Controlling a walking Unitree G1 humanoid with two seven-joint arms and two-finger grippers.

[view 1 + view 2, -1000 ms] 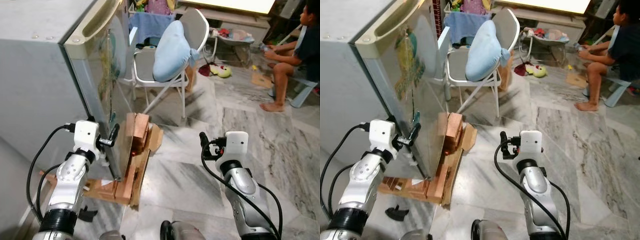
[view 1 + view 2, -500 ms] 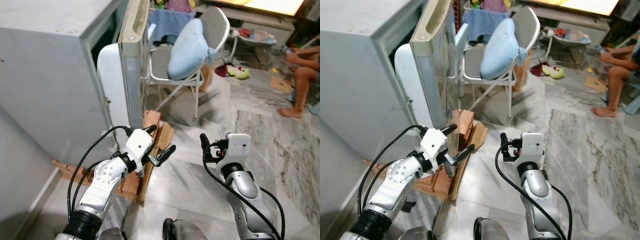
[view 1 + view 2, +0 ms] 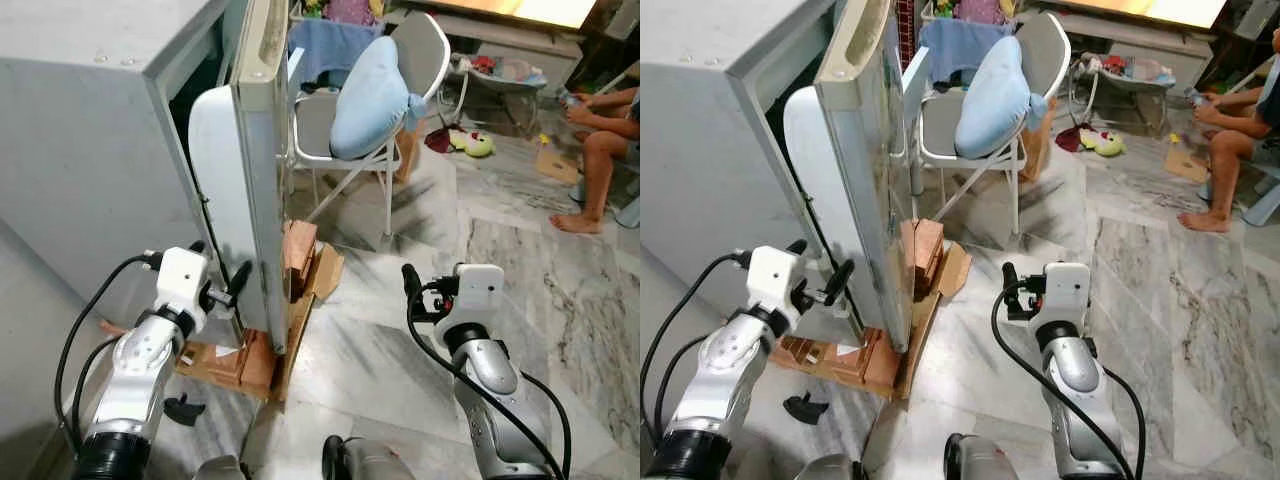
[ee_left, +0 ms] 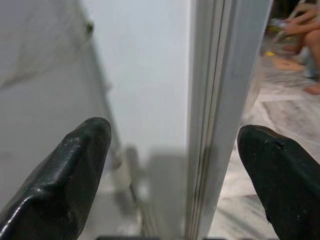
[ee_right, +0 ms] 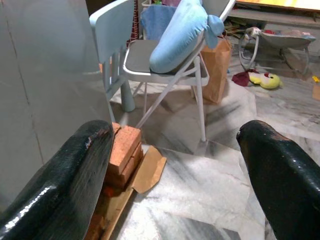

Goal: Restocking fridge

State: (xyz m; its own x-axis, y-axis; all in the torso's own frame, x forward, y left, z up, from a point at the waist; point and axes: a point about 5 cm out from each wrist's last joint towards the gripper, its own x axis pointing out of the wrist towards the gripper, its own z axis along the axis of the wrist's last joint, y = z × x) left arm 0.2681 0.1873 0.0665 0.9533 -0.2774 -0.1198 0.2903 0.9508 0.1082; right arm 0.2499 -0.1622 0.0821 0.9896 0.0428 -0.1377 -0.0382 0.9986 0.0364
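Note:
The grey fridge (image 3: 90, 130) stands at the left with its door (image 3: 262, 170) ajar, so the white inner liner (image 3: 220, 200) shows. My left gripper (image 3: 222, 268) is open low down at the door's free edge. In the left wrist view its fingers (image 4: 65, 175) stand wide apart, and the door's edge (image 4: 225, 100) runs between them without being clamped. My right gripper (image 3: 410, 285) hangs open over the marble floor, right of the door, with nothing in it. What is inside the fridge stays hidden.
Stacked bricks (image 3: 298, 250) and cardboard and wood pieces (image 3: 250, 365) lie at the fridge's foot. A folding chair (image 3: 340, 120) with a blue pillow (image 3: 370, 95) stands behind the door. A person (image 3: 605, 130) sits on a low seat at the far right. A small black part (image 3: 183, 408) lies near my left arm.
The fridge door has gone from shut to ajar. My left gripper has moved from the door's front to its free edge. The camera has shifted; the right arm has held still.

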